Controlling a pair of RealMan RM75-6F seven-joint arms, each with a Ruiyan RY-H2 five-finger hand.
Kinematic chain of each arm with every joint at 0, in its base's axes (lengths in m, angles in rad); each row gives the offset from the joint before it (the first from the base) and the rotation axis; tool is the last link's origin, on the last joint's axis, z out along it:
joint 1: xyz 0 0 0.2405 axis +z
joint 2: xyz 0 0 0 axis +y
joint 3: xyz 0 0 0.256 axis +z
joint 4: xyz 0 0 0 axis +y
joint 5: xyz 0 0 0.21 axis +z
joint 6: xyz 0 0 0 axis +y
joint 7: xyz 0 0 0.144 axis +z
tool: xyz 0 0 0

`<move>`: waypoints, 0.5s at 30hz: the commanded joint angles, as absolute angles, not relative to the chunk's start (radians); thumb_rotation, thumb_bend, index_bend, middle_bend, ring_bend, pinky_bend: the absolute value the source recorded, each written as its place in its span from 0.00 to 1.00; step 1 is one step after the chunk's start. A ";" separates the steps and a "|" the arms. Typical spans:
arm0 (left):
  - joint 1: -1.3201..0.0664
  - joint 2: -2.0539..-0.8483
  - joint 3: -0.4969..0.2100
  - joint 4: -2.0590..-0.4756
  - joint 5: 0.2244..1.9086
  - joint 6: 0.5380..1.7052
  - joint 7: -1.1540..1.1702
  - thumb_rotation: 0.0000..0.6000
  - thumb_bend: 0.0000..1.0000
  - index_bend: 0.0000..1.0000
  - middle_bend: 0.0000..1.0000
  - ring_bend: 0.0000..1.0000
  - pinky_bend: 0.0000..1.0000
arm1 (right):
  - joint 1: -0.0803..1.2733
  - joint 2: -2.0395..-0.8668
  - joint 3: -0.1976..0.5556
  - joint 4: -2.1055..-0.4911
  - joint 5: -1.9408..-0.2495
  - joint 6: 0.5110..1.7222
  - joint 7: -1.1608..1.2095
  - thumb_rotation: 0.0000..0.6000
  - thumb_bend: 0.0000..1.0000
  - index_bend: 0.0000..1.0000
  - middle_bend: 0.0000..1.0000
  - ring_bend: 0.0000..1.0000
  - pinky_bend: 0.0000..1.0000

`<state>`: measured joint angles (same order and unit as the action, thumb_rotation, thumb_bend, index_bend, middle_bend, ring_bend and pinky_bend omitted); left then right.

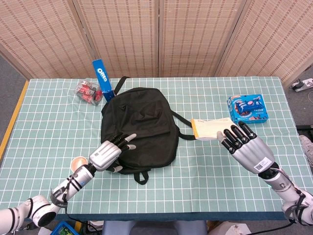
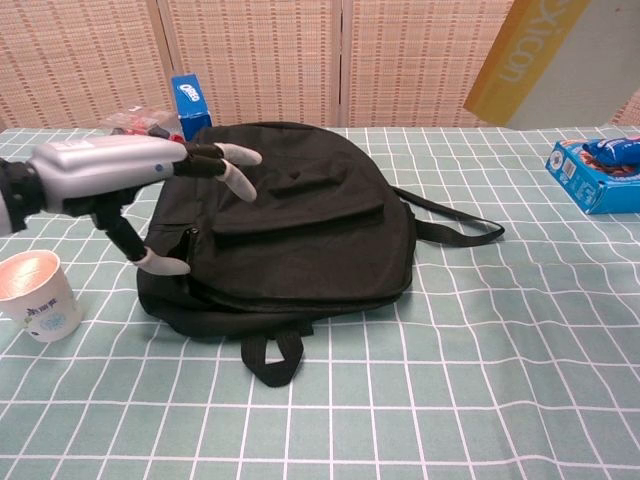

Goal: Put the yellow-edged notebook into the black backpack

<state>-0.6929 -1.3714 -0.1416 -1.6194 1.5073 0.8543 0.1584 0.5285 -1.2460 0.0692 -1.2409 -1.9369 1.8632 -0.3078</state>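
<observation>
Nearest, at lower left of the chest view: a paper yogurt cup [image 2: 38, 295] with a pinkish foil lid, standing upright on the checked green tabletop [image 2: 480, 380].

Just above it, reaching in from the left edge: the left robot hand [image 2: 120, 172], open, fingers spread and holding nothing, fingertips [image 2: 240, 157] over the upper left part of the black backpack [image 2: 290, 225], thumb angled down beside the bag's left edge. From the head view, that same left robot hand [image 1: 110, 147] placed at the backpack's [image 1: 139, 127] lower left corner; contact with the fabric not clear.

Centre of both views: the backpack lying flat, front pocket up, grab loop toward the near edge, 1 strap trailing right across the tabletop.

Right of centre in the head view: the right robot hand [image 1: 247, 144] gripping the yellow-edged notebook [image 1: 210, 128] by its right end, fingers laid over the pale cover, yellow spine facing the backpack. In the chest view, the notebook [image 2: 545, 55] raised in the upper right corner, well above the tabletop, tilted, right of the bag.

Farther right: a blue cookie box [image 2: 597, 172].

Far left, behind the backpack: an upright blue Oreo box [image 1: 103, 81] and a clear packet of red snacks [image 1: 88, 91]. Beyond, woven folding screens [image 1: 161, 34].
</observation>
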 commanded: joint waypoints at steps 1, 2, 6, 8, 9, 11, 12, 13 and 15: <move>-0.730 -1.436 -0.135 -1.554 1.474 0.819 0.209 1.00 0.24 0.27 0.00 0.05 0.00 | 0.518 -1.243 0.072 -1.249 -1.941 1.861 -0.313 1.00 0.51 0.86 0.64 0.51 0.48; -0.734 -1.454 -0.132 -1.539 1.465 0.817 0.219 1.00 0.24 0.27 0.00 0.05 0.00 | 0.515 -1.244 0.073 -1.250 -1.943 1.860 -0.311 1.00 0.51 0.86 0.64 0.51 0.48; -0.746 -1.508 -0.131 -1.493 1.433 0.817 0.235 1.00 0.23 0.27 0.00 0.05 0.00 | 0.508 -1.248 0.076 -1.252 -1.954 1.860 -0.304 1.00 0.51 0.86 0.64 0.51 0.48; -0.754 -1.533 -0.133 -1.469 1.410 0.811 0.242 1.00 0.23 0.28 0.00 0.06 0.00 | 0.505 -1.249 0.080 -1.255 -1.958 1.860 -0.301 1.00 0.51 0.86 0.64 0.51 0.48; -0.758 -1.543 -0.134 -1.458 1.400 0.807 0.247 1.00 0.23 0.29 0.00 0.06 0.01 | 0.505 -1.249 0.082 -1.255 -1.959 1.859 -0.301 1.00 0.51 0.86 0.64 0.51 0.48; -0.766 -1.562 -0.134 -1.436 1.379 0.801 0.260 1.00 0.23 0.29 0.01 0.06 0.01 | 0.502 -1.250 0.085 -1.256 -1.962 1.857 -0.300 1.00 0.51 0.86 0.64 0.51 0.48; -0.769 -1.568 -0.135 -1.428 1.369 0.798 0.268 1.00 0.23 0.29 0.01 0.06 0.01 | 0.501 -1.250 0.087 -1.257 -1.963 1.856 -0.298 1.00 0.51 0.86 0.64 0.51 0.48; -0.773 -1.575 -0.137 -1.421 1.354 0.794 0.276 1.00 0.23 0.29 0.01 0.06 0.01 | 0.499 -1.250 0.088 -1.257 -1.964 1.854 -0.297 1.00 0.51 0.86 0.64 0.51 0.48; -0.777 -1.584 -0.139 -1.414 1.335 0.792 0.289 1.00 0.23 0.29 0.01 0.06 0.01 | 0.496 -1.252 0.089 -1.256 -1.966 1.854 -0.293 1.00 0.51 0.86 0.64 0.51 0.48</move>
